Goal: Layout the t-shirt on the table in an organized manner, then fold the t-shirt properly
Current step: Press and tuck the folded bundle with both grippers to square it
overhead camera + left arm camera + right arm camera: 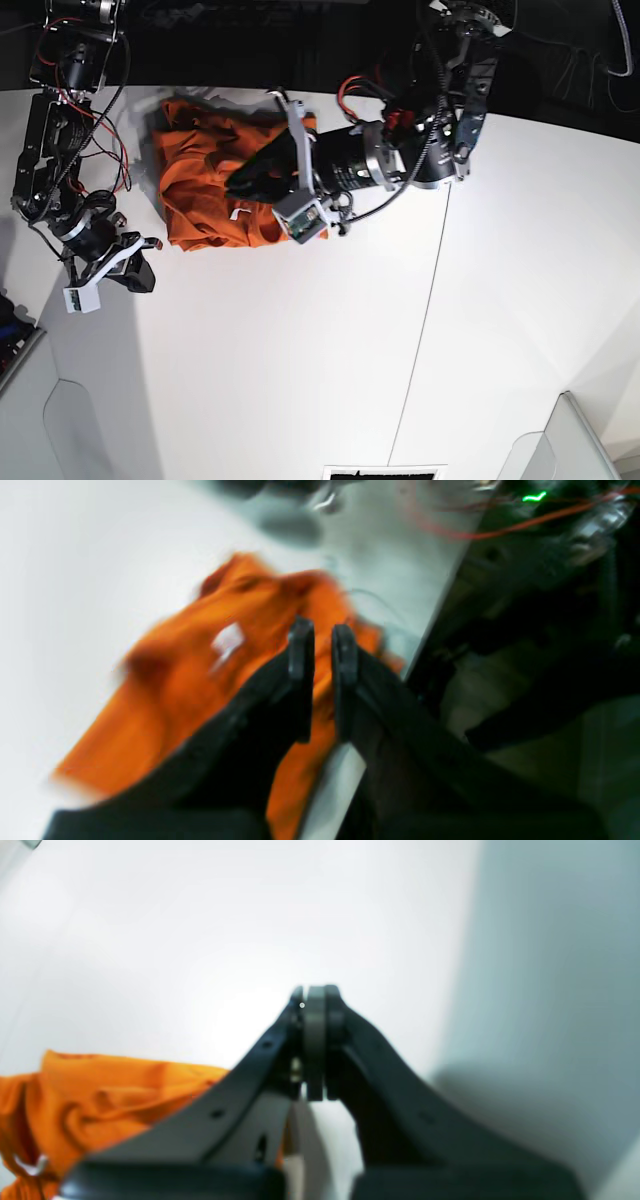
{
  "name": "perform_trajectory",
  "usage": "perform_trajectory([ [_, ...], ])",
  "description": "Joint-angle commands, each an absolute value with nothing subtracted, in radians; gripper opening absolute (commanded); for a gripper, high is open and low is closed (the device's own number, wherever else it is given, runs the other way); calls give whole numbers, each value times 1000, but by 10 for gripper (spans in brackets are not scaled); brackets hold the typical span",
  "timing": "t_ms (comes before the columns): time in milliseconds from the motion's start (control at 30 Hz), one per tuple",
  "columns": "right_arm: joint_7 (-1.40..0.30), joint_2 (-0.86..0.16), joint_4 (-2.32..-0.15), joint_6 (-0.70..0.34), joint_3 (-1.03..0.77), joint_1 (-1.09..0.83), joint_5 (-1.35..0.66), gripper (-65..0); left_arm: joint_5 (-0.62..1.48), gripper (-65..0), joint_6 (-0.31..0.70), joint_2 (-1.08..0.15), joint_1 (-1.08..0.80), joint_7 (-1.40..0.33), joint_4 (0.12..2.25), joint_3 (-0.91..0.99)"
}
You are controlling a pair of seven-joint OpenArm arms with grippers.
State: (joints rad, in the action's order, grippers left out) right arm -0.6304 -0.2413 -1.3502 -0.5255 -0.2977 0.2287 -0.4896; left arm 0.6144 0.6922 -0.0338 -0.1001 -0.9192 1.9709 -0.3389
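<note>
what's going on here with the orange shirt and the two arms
The orange t-shirt lies crumpled at the far edge of the white table, not yet laid out. The left end effector is over the shirt with its jaws nearly closed, nothing visibly pinched. The right end effector is shut and empty beside the shirt.

Red wires (500,530) — green light (534,497)

The scene is seen from overhead in the base view, with the whole table (300,380) taken in from well above. Each wrist view is taken close behind its own fingers, looking along them towards the tabletop. The orange t-shirt (205,190) is shared by all three views: upper left in the base view, centre-left in the left wrist view (175,690), lower left in the right wrist view (100,1090).
</note>
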Motion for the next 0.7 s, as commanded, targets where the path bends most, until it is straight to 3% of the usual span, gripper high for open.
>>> perform_trajectory([
  [0,-602,-251,-1342,-535,-294,268,-508,-650,612,-581,698,-10,-92,-898,1964,-363],
  [233,-602,-247,-1279,-536,-246,293,-508,-650,463,-581,660,52,-51,-878,1768,-422],
  [667,-573,-246,-1279,-536,-125,290,-507,-650,505,-581,655,-150,-134,-875,1711,-415],
])
